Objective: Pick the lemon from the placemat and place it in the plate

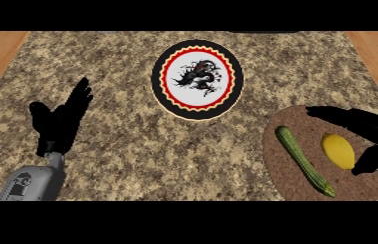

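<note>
The yellow lemon (338, 151) lies on the round brown placemat (295, 123) at the lower right. My right hand (353, 119) comes in from the right edge and straddles it. Its fingers reach over the mat just beyond the lemon, and the thumb (365, 163) sits at the lemon's near right side. The hand is open, and a gap shows between the fingers and the lemon. The plate (197, 79), with a black rim, red ring and dark dragon figure, sits at the counter's upper middle, left of the mat. My left hand (59, 119) rests open at the left, fingers up.
A long green cucumber (303, 160) lies on the placemat just left of the lemon, running diagonally. The speckled granite counter (133, 148) spreads between the plate and the mat. Wooden edges show at the far left and far right.
</note>
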Robot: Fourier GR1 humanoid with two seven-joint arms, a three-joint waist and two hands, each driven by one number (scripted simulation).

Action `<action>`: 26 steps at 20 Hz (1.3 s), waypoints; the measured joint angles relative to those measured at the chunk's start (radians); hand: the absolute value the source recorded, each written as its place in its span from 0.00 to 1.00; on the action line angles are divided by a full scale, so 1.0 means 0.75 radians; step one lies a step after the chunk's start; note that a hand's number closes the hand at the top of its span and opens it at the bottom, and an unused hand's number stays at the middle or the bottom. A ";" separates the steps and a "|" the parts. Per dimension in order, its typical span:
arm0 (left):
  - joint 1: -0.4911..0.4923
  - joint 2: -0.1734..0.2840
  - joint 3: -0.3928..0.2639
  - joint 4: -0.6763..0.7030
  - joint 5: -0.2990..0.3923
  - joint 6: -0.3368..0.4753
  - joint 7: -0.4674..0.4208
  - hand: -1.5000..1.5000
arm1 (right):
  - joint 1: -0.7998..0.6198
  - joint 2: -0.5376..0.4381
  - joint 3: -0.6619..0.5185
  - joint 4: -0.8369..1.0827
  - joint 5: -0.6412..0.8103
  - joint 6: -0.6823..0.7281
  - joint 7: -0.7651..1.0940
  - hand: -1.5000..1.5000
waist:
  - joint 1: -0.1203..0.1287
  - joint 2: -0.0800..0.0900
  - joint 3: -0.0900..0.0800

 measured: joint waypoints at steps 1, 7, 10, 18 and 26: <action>0.015 -0.008 -0.001 -0.001 -0.009 -0.002 -0.012 0.50 | 0.023 -0.001 0.001 -0.009 0.019 -0.013 -0.006 0.00 | -0.001 0.000 0.000; 0.014 -0.037 0.022 0.004 -0.037 -0.017 -0.018 0.50 | -0.015 0.028 0.028 0.050 0.145 -0.027 -0.049 1.00 | 0.002 -0.001 -0.004; 0.023 -0.026 0.040 -0.014 -0.020 -0.049 0.001 0.50 | -0.027 0.039 0.039 0.053 0.179 -0.063 -0.081 1.00 | 0.005 -0.006 -0.012; -0.002 -0.028 0.074 0.040 -0.037 -0.080 -0.019 0.50 | 0.042 0.040 0.014 -0.028 0.178 -0.090 -0.130 1.00 | -0.004 -0.010 -0.016; -0.029 -0.039 0.069 0.016 -0.049 -0.076 0.027 0.50 | -0.021 0.333 -0.028 -0.197 0.171 -0.115 0.289 1.00 | 0.013 -0.016 -0.028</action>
